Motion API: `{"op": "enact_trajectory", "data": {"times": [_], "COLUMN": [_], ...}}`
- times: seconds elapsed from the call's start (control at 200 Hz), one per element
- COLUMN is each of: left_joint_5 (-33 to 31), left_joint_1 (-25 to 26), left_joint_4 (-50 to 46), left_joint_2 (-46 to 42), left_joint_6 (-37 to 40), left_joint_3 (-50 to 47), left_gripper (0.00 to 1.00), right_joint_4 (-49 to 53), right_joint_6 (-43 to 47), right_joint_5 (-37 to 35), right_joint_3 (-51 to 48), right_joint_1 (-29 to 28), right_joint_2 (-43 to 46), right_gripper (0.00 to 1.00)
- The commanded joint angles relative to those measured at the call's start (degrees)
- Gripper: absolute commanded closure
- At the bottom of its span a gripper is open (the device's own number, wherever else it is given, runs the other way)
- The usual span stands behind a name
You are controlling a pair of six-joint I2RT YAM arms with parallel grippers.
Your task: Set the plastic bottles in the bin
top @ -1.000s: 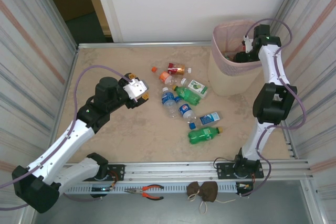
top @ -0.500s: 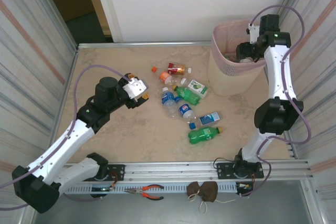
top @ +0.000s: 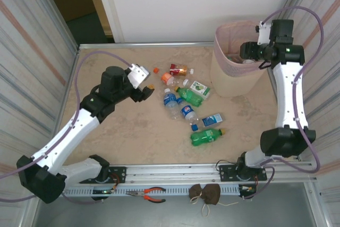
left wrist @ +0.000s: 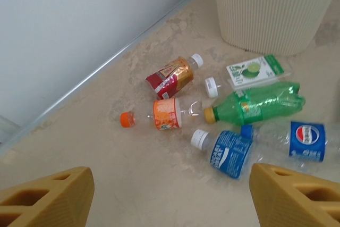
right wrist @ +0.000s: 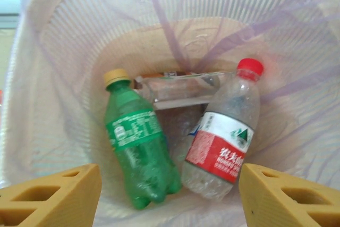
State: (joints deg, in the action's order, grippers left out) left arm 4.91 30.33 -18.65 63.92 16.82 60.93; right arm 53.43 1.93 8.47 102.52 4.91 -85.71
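Note:
Several plastic bottles lie in a cluster mid-table: an orange-capped one [top: 162, 77] [left wrist: 164, 114], a brown one [top: 179, 69] [left wrist: 172, 75], a green one [top: 188, 95] [left wrist: 257, 102], blue-labelled ones [top: 170, 101] [left wrist: 228, 152] and another green one [top: 207, 135]. My left gripper [top: 146, 86] [left wrist: 170, 200] hovers open just left of the cluster, nothing between its fingers. The pale pink bin [top: 218, 41] [right wrist: 64, 51] stands at the back right. My right gripper [top: 247, 51] [right wrist: 170, 200] hangs open over its mouth. Inside lie a green bottle [right wrist: 138, 152], a red-labelled bottle [right wrist: 226, 142] and a clear one [right wrist: 180, 86].
A wall runs behind the table's far edge [top: 149, 44]. Metal side rails close in the left and right sides. Pliers [top: 149, 194] and a small brown pouch [top: 206, 194] lie on the near rail, off the work surface. Bare tabletop [top: 122, 131] spreads left and in front of the cluster.
My left gripper has barely moved. My right arm has risen and swung right above the bin, its jaws a little narrower.

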Motion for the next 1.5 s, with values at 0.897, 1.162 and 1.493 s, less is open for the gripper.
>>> {"op": "enact_trajectory", "data": {"times": [0.897,1.162,1.493], "left_joint_5": [13.6,16.6,20.2], "left_joint_1": [3.9,5.0,5.7], "left_joint_4": [0.5,4.0,9.6], "left_joint_2": [30.0,35.5,40.0], "left_joint_6": [-60.5,-63.2,-65.2], "left_joint_3": [2.2,1.1,-0.1], "left_gripper": [0.17,0.18,0.19], "right_joint_4": [-8.6,-9.0,-8.5], "right_joint_6": [-6.1,-6.1,-5.6], "right_joint_5": [6.1,6.1,6.0], "right_joint_3": [-18.4,-18.5,-18.3], "right_joint_1": [-2.3,-3.0,-3.5], "right_joint_2": [17.0,16.8,16.9], "right_gripper": [0.33,0.33,0.33]}}
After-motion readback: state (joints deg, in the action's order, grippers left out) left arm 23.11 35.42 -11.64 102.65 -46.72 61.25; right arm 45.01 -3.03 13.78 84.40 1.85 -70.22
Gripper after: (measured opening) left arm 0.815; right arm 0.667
